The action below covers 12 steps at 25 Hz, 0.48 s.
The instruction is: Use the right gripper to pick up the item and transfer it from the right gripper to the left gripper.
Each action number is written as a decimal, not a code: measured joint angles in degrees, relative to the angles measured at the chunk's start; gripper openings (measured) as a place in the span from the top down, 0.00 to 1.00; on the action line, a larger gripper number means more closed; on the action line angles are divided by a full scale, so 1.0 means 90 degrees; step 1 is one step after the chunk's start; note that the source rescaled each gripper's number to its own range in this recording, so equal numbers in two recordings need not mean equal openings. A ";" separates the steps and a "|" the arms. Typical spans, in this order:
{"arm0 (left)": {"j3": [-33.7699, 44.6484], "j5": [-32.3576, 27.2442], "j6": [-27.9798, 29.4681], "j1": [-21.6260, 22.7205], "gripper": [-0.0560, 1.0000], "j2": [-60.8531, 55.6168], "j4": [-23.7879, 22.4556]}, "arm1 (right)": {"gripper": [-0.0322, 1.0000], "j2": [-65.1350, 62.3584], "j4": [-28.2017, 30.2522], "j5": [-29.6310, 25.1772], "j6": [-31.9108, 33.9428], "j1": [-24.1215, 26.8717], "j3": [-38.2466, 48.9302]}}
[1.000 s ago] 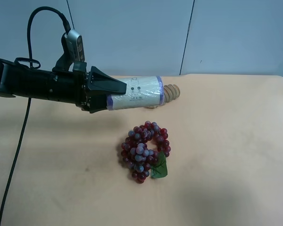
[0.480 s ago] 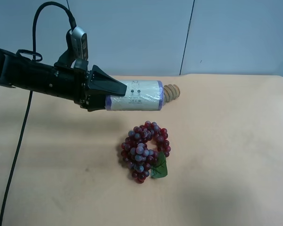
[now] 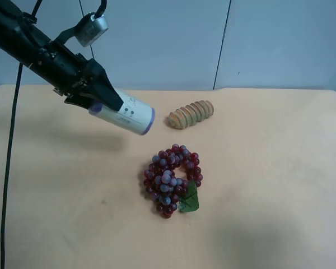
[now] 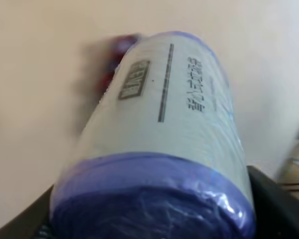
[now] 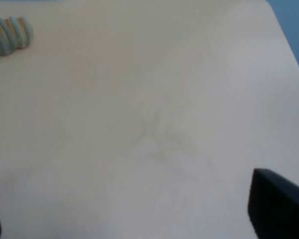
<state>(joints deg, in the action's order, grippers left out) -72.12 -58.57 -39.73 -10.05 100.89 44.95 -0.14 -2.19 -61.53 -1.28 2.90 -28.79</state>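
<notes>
Can (image 3: 126, 115) hangs in the air, sticking out past the tips of the left gripper (image 3: 103, 103) fingers shut tight on its purple end, while the right gripper's wide-open fingers (image 5: 276, 206) hold nothing, so a shaky arm could drop it onto the surface (image 3: 269, 168).

Mid-surface (image 3: 280, 185) is occupied by a grape bunch (image 3: 172, 179) and, toward the far edge, a ribbed wooden piece (image 3: 191, 114); elsewhere bare passage is offered.
</notes>
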 joint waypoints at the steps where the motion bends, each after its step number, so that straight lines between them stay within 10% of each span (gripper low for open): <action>1: -0.0063 0.0040 0.0260 0.0000 0.94 -0.0070 -0.0379 | 0.00 0.0000 0.0000 0.0000 0.0000 0.0000 0.0000; 6: -0.0109 0.0161 0.2021 0.0000 0.94 -0.0163 -0.2908 | 0.00 0.0000 0.0000 0.0000 0.0000 0.0000 0.0000; 12: -0.0109 0.0233 0.3044 0.0000 0.95 -0.0163 -0.4068 | 0.00 0.0000 0.0000 0.0000 0.0000 0.0000 0.0000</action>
<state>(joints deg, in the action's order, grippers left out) -73.10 -56.47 -12.33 -10.05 99.42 8.33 -0.14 -2.19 -61.53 -1.28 2.90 -28.79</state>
